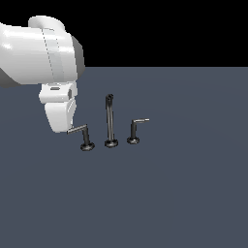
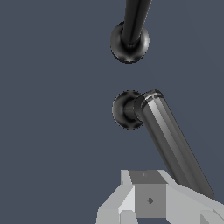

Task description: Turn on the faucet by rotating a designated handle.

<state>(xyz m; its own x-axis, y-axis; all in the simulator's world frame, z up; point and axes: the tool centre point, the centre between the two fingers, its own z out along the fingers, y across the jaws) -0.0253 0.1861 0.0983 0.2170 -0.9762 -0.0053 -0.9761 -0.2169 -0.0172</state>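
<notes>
I am holding my end effector (image 1: pixel 68 127) against the lever tip of the handle (image 1: pixel 85 137), at nine o'clock from the faucet's spout (image 1: pixel 110 121). I cannot tell whether it is gripping. The faucet is standing on the grey tabletop (image 1: pixel 184 193).

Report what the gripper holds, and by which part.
Cannot be told: the gripper sits at the free end of the handle's lever, fingertips hidden.

Table (image 1: pixel 184 193): flat, matte slate-blue surface, plain and unmarked, which ran beneath the jaws and outward to a straight far edge. Backdrop (image 1: pixel 169 29): uniform black above that edge. Lighting: even, soft, without strong shadows.
</notes>
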